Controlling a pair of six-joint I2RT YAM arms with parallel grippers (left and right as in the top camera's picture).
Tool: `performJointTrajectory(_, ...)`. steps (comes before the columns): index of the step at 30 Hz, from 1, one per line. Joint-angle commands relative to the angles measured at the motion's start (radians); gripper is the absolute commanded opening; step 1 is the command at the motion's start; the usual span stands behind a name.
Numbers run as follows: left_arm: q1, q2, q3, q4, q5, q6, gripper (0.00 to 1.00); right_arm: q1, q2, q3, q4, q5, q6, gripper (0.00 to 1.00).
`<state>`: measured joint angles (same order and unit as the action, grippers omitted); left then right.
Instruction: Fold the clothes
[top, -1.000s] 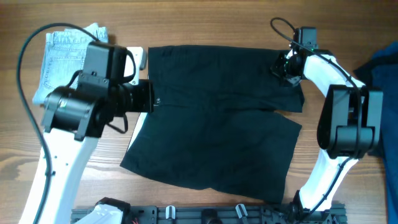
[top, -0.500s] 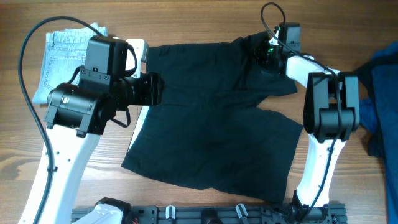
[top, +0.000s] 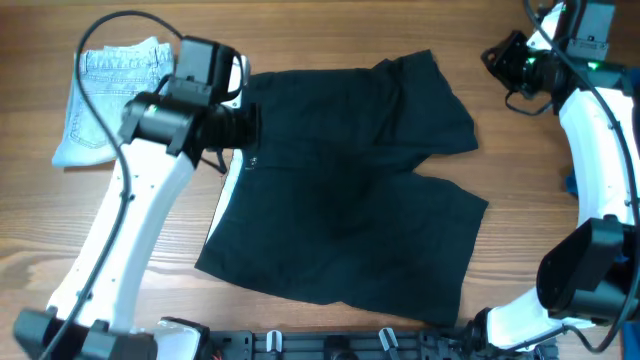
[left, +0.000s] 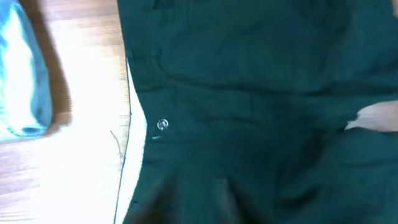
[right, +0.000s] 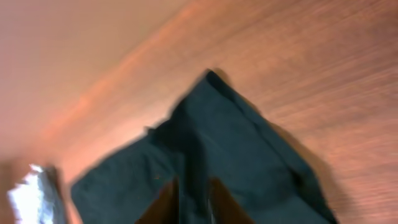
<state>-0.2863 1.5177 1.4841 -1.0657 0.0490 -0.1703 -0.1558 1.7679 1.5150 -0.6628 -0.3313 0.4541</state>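
Observation:
The black clothes (top: 350, 190) lie spread across the table's middle, with the white side stripe (top: 228, 190) along their left edge. Their upper right corner is folded in toward the middle. My left gripper (top: 247, 125) hangs at the waistband's left end. In the left wrist view the clothes (left: 261, 93) and a small button (left: 162, 124) fill the middle and right, and my fingers are a dark blur at the bottom. My right gripper (top: 497, 62) is raised off to the upper right, clear of the clothes. In the right wrist view its fingertips (right: 166, 202) stand barely parted, empty, high above the clothes (right: 211, 143).
Light-blue denim shorts (top: 105, 100) lie folded at the far left, beside the left arm, and show in the left wrist view as denim shorts (left: 22, 81). A bit of blue cloth (top: 573, 185) shows behind the right arm. Bare wood surrounds the garment.
My right gripper dragged the upper right corner leftward, let it go and pulled away up and to the right. The left arm swung farther over the waistband.

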Motion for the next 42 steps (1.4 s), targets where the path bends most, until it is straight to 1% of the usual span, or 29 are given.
performJointTrajectory(1,-0.003,0.027,0.007,-0.004,-0.018,0.006,0.04,0.039,0.121,-0.097,0.006,0.077,-0.061,0.04)
performJointTrajectory(7,0.017,0.023,0.007,-0.032,-0.017,0.006,0.04,0.071,0.304,-0.117,0.003,0.071,-0.057,0.04)
performJointTrajectory(10,0.021,0.023,0.007,-0.054,-0.017,0.006,0.04,0.069,0.37,-0.117,-0.032,0.218,0.018,0.04)
performJointTrajectory(13,0.021,0.023,0.007,-0.061,-0.017,0.006,0.04,0.054,0.391,-0.117,-0.119,0.459,0.068,0.04)
performJointTrajectory(14,0.021,0.023,0.007,-0.059,-0.017,0.006,0.09,0.046,0.391,-0.117,-0.159,0.531,0.099,0.04)
performJointTrajectory(15,0.021,0.023,0.007,-0.055,-0.017,0.006,0.21,0.032,0.391,-0.116,-0.204,0.595,0.145,0.04)
performJointTrajectory(16,0.021,0.023,0.007,-0.047,-0.017,0.006,0.34,0.02,0.391,-0.116,-0.225,0.603,0.165,0.04)
performJointTrajectory(17,0.021,0.024,0.007,-0.039,-0.017,0.006,0.41,0.01,0.391,-0.116,-0.231,0.574,0.166,0.04)
performJointTrajectory(18,0.021,0.024,0.007,-0.031,-0.017,0.006,0.46,0.003,0.39,-0.116,-0.23,0.537,0.158,0.04)
performJointTrajectory(19,0.021,0.024,0.007,-0.018,-0.017,0.006,0.47,-0.004,0.39,-0.114,-0.225,0.482,0.126,0.04)
performJointTrajectory(20,0.021,0.024,0.007,-0.002,-0.016,0.006,0.47,-0.007,0.386,-0.109,-0.213,0.399,0.051,0.04)
performJointTrajectory(23,0.021,0.031,0.007,0.024,-0.016,0.006,0.41,-0.006,0.348,-0.105,-0.184,0.188,-0.156,0.04)
performJointTrajectory(25,0.021,0.055,0.006,0.036,-0.016,0.007,0.37,-0.006,0.279,-0.1,-0.183,0.066,-0.248,0.04)
performJointTrajectory(27,0.021,0.1,0.006,0.047,0.01,0.021,0.26,-0.007,0.206,-0.096,-0.187,0.03,-0.252,0.05)
performJointTrajectory(29,0.02,0.162,0.006,0.057,0.071,0.08,0.18,-0.006,0.106,-0.095,-0.195,0.015,-0.24,0.06)
performJointTrajectory(30,0.02,0.196,0.006,0.06,0.089,0.101,0.15,-0.006,0.061,-0.095,-0.206,0.015,-0.233,0.06)
performJointTrajectory(31,0.02,0.231,0.006,0.063,0.089,0.113,0.15,-0.006,0.016,-0.095,-0.217,0.016,-0.225,0.08)
performJointTrajectory(33,0.02,0.308,0.006,0.073,0.089,0.119,0.17,-0.006,-0.062,-0.096,-0.246,0.016,-0.213,0.14)
performJointTrajectory(35,0.02,0.391,0.006,0.09,0.091,0.136,0.18,-0.006,-0.138,-0.096,-0.289,0.016,-0.189,0.15)
performJointTrajectory(36,0.02,0.414,0.006,0.095,0.094,0.147,0.16,-0.006,-0.164,-0.096,-0.311,0.016,-0.185,0.15)
performJointTrajectory(39,0.02,0.502,0.006,0.117,0.139,0.212,0.04,-0.006,-0.212,-0.096,-0.365,0.016,-0.19,0.16)
performJointTrajectory(41,0.02,0.539,0.006,0.129,0.166,0.252,0.04,-0.006,-0.214,-0.096,-0.383,0.016,-0.19,0.16)
performJointTrajectory(42,0.02,0.563,0.006,0.14,0.184,0.295,0.04,-0.006,-0.214,-0.096,-0.391,0.016,-0.19,0.16)
